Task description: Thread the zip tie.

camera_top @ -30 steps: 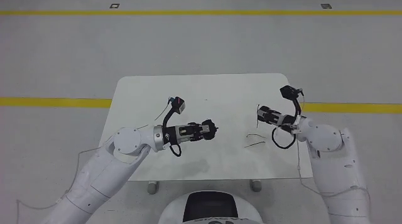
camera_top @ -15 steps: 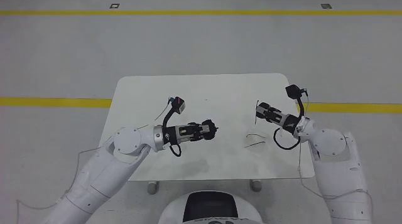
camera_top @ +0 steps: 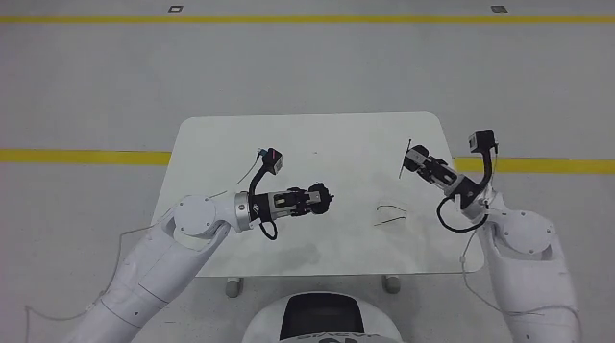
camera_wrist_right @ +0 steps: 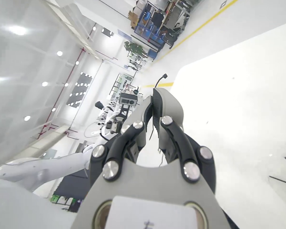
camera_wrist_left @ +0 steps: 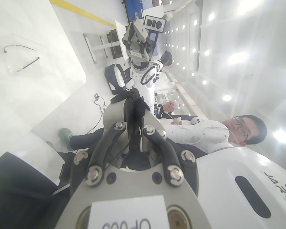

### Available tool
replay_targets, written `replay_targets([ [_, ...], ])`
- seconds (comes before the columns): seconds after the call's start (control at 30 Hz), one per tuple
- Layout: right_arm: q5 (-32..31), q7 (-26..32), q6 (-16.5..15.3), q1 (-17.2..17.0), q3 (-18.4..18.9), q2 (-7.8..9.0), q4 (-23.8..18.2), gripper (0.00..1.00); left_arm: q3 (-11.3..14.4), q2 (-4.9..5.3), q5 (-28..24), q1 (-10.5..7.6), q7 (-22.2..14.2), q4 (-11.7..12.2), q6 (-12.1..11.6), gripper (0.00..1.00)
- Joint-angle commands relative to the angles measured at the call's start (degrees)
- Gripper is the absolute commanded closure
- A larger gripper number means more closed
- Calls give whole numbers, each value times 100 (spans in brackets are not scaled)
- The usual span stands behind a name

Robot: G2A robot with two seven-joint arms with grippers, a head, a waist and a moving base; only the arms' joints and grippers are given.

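Note:
My right gripper (camera_top: 407, 160) hangs over the right side of the white table (camera_top: 288, 141), shut on a thin black zip tie (camera_top: 408, 147). In the right wrist view the tie (camera_wrist_right: 160, 79) runs between the closed fingers (camera_wrist_right: 168, 101), with its small head sticking out past the tips and its tail trailing back. My left gripper (camera_top: 322, 196) is held near the table's middle, pointing at the right one. Its fingers (camera_wrist_left: 135, 106) are pressed together on a small black thing that sticks out past the tips. Across the table, the left wrist view shows the right gripper (camera_wrist_left: 136, 39).
Two loose black zip ties (camera_top: 390, 210) lie on the table between the grippers, on a clear sheet or bag (camera_wrist_left: 26, 55). The right wrist view catches them (camera_wrist_right: 282, 179) at its edge. The table's right edge is close to the right arm.
The right arm has lifted its gripper higher, carrying the zip tie and turning it. The left arm has kept still.

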Motion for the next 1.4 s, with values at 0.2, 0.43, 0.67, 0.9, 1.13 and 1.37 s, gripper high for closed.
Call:
replay_targets([
  [0.2, -117, -426, 85, -1, 53, 11, 171, 100, 0, 0, 0, 0, 0, 0, 0, 100],
  [0.43, 71, -542, 0, -78, -31, 0, -7, 100, 37, -8, 47, 22, 123, -10, 54, 100],
  [0.67, 3, -1146, 0, -604, -228, -47, -894, 100, 231, -58, 287, 26, 808, -109, 667, 100],
  [0.9, -571, -1810, 0, -915, -528, -85, -1431, 100, 440, -127, 459, -96, 1190, -115, 900, 100],
  [1.13, -734, -1906, 0, -995, -717, -72, -1472, 100, 496, -150, 623, -141, 1379, -139, 888, 100],
  [1.37, -734, -1906, 0, -995, -717, -72, -1472, 100, 496, -150, 623, -141, 1379, -139, 888, 100],
])
